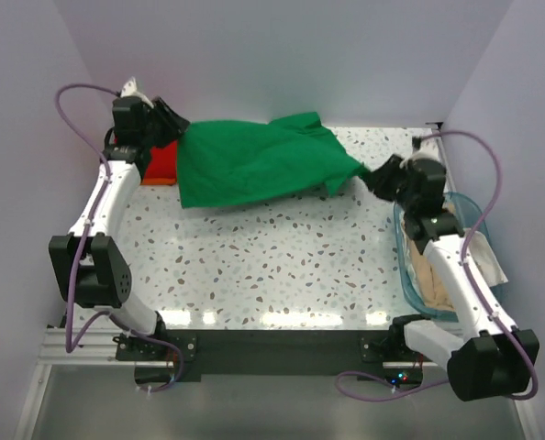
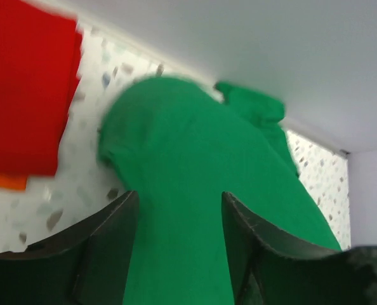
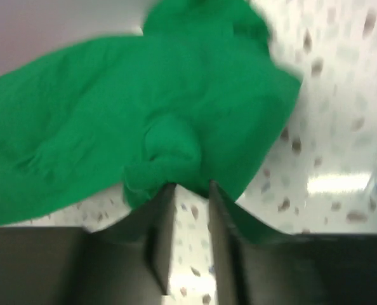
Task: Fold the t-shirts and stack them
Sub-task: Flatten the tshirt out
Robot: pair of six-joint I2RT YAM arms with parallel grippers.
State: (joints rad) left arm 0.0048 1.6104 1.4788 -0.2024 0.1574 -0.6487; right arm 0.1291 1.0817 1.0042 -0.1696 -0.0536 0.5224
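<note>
Green t-shirt (image 1: 254, 160) stretched across the far side of the table (image 1: 282, 266). Left gripper (image 1: 169, 122) releases its end beside the folded red t-shirt (image 1: 162, 165); right gripper (image 1: 375, 176) pinches the opposite corner.

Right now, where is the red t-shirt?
In the top view, the red t-shirt lies folded at the far left of the table, beside the left gripper and just left of the green t-shirt.

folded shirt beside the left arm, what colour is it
The folded shirt is red, an orange one peeking out beneath; clearest in the left wrist view.
</note>
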